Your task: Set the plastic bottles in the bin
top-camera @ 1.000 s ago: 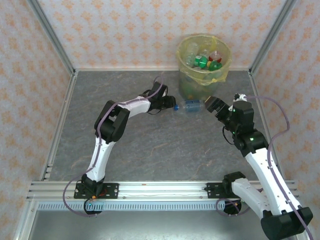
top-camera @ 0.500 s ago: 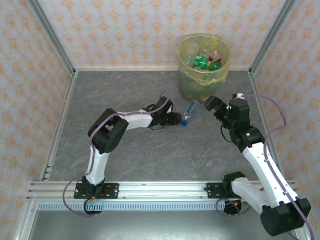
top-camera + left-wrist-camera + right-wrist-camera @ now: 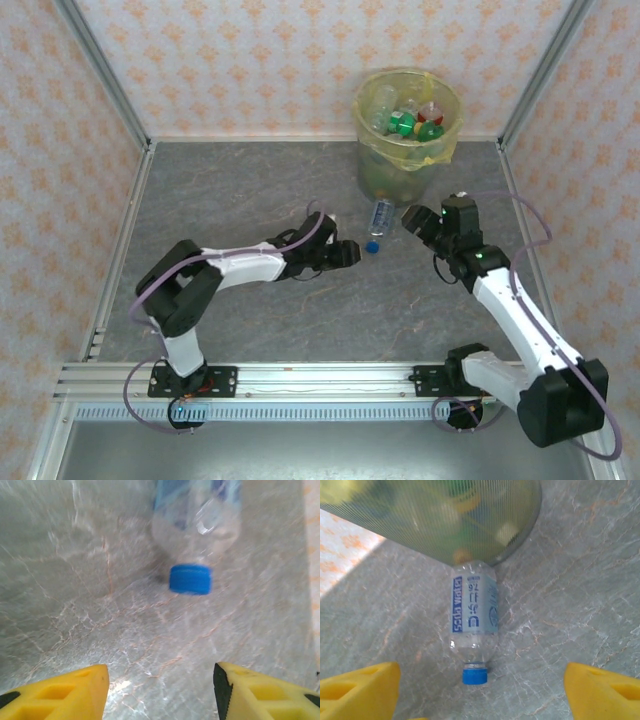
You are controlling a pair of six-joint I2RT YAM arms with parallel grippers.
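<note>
Above the table (image 3: 250, 190), top external view: one plastic bottle (image 3: 381, 214) lies flat at six o'clock of the bin (image 3: 365, 150), its blue cap (image 3: 372, 245) pointing toward six. Other bottles (image 3: 405, 122) are already inside. Left gripper (image 3: 348, 253) sits at eight o'clock of the cap and right gripper (image 3: 413, 217) at three o'clock of the body, neither touching.

Left wrist view: yellow fingers (image 3: 75, 687) parted, nothing between them, cap at twelve.

Right wrist view: fingers (image 3: 362, 687) spread wide, bottle at twelve, its base at the bin's foot.

Advised: use one arm only. Straddle the labelled middle, close squarely across it, and lift well over the rim before letting go.
</note>
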